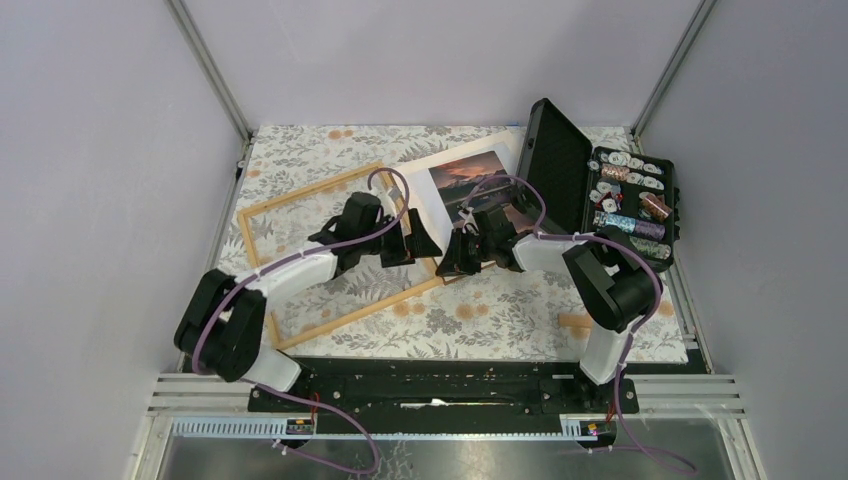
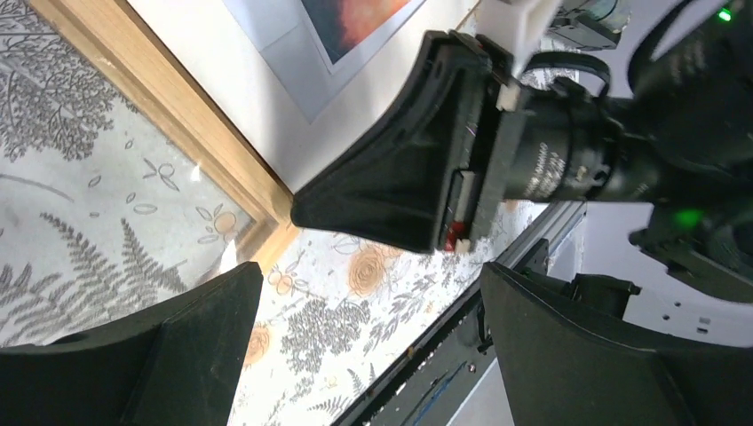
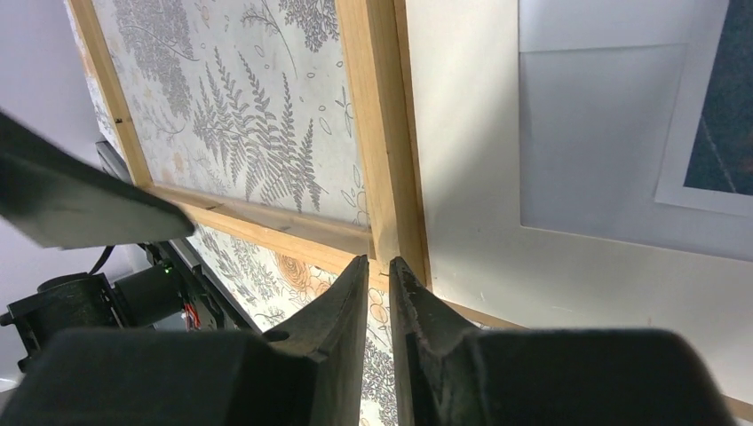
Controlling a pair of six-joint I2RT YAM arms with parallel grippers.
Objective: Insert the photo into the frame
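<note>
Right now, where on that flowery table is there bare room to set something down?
Widest bare cloth: the near strip between the frame and the arms' bases. A smaller patch lies at the far left corner, beyond the frame. Crowded: the middle, where the left hand and right hand meet by the photo, and the right, taken by the black case.
</note>
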